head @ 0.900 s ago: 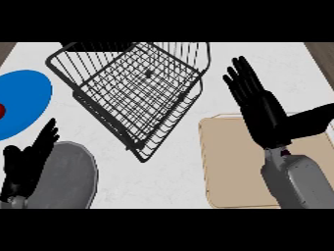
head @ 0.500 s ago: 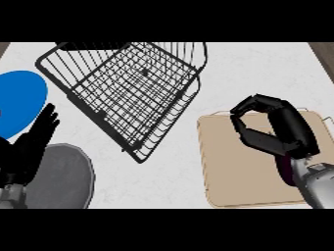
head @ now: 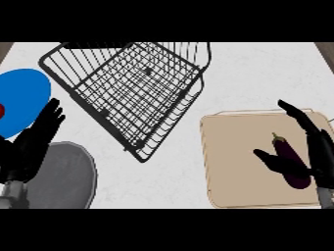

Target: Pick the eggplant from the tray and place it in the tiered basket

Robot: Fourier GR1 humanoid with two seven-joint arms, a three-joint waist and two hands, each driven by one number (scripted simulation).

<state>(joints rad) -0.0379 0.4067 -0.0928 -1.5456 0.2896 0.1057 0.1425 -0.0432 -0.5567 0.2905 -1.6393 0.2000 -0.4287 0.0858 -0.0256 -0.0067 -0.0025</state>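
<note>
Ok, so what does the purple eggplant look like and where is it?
The eggplant is small, dark purple and glossy, long and rounded, with a thin green stem at its upper, narrow end. It lies flat on the beige tray, toward the tray's right side, its fatter end pointing to the lower edge of the view. The robot's right hand is open around it, fingers straight along its right side and thumb at its left. Whether the hand touches it cannot be told.
</note>
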